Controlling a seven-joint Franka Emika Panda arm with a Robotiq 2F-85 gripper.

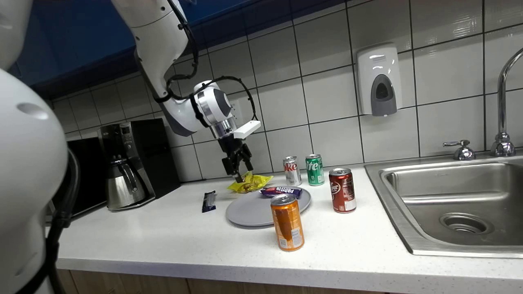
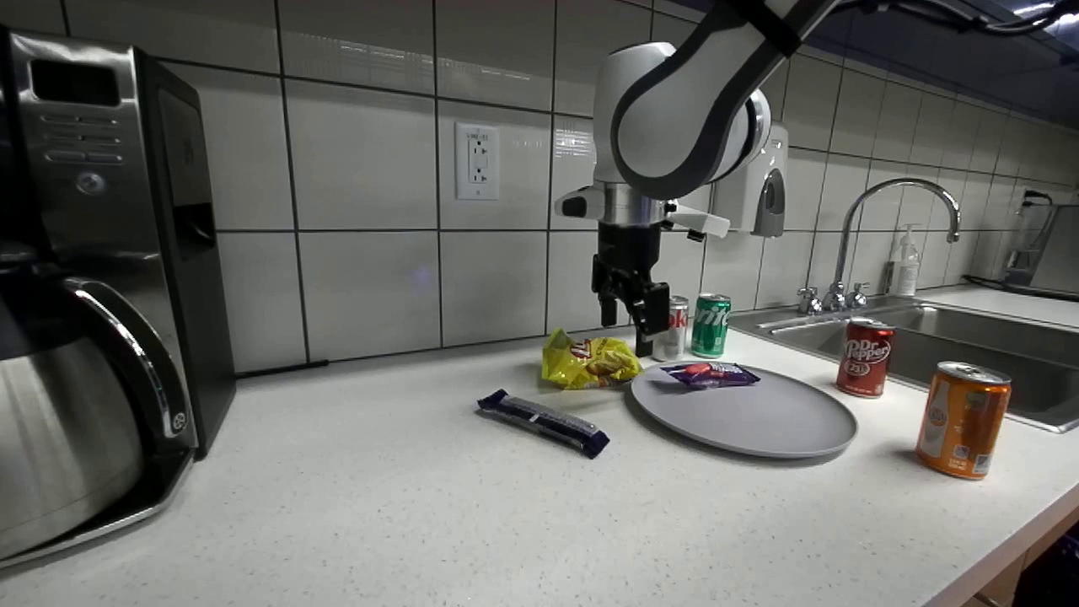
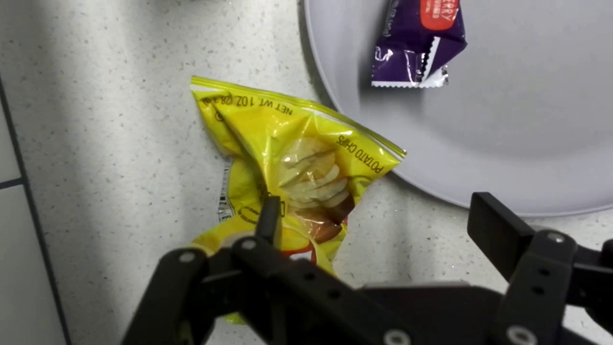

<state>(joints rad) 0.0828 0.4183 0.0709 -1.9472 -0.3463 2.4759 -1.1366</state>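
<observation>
The tool [image 3: 378,218] partly hides the chip bag [image 3: 306,163].

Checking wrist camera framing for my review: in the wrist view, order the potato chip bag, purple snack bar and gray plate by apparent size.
1. Gray plate, largest even though cut off by the picture edge.
2. Potato chip bag, partly hidden by the pincer.
3. Purple snack bar, also cut off.
</observation>
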